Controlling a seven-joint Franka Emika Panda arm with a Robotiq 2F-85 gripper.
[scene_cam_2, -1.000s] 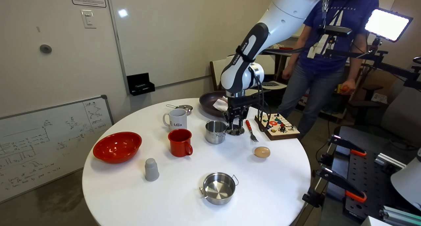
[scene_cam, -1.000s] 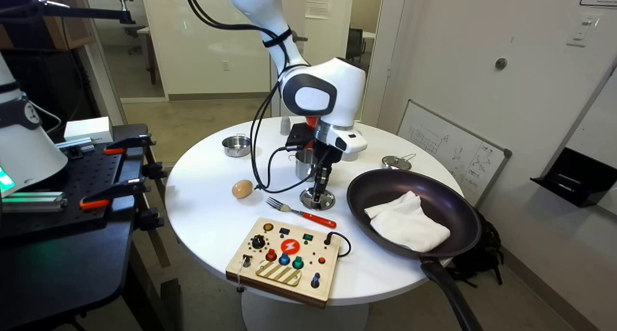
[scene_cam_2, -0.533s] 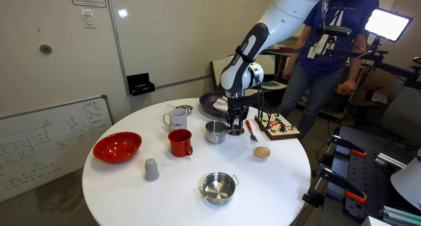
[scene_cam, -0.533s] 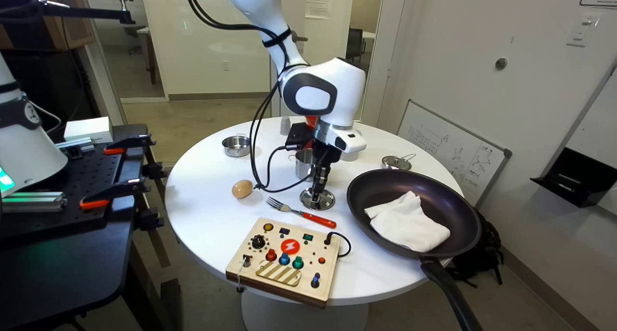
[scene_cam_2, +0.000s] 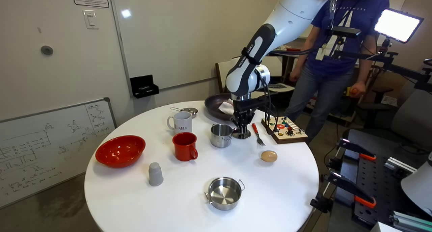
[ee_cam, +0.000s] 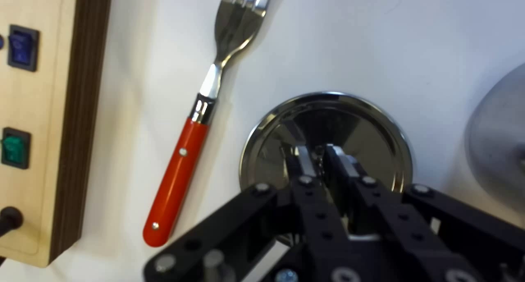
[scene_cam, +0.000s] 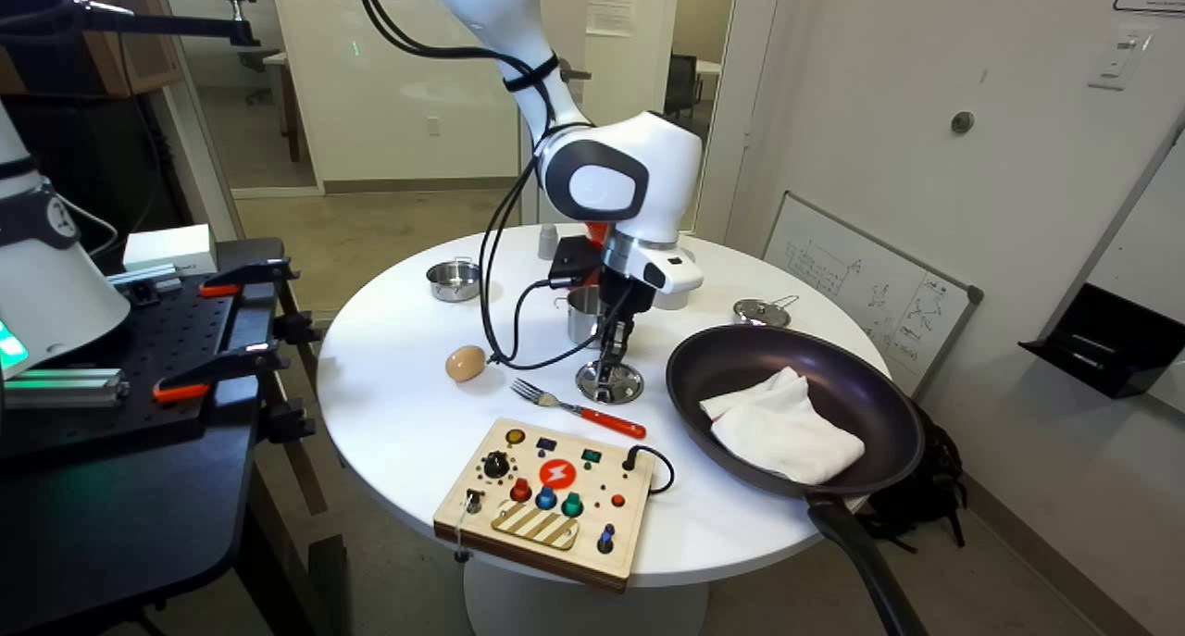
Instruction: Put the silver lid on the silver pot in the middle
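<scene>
The silver lid lies flat on the white table and also shows in an exterior view and the wrist view. My gripper points down over the lid's middle, fingers close together with the small shiny knob between the tips. In both exterior views the gripper is at the lid, which rests at table height. The upright silver pot stands beside the lid, its top open. The arm partly hides the pot in an exterior view. A blurred part of the pot shows at the wrist view's right edge.
A red-handled fork and a wooden switch board lie close to the lid. A black pan with a white cloth, an egg, a red mug, a white mug and a shallow silver pot stand around.
My gripper's fingers have come together around the lid's knob; they were apart before. The arm has barely moved and the lid stays in place.
</scene>
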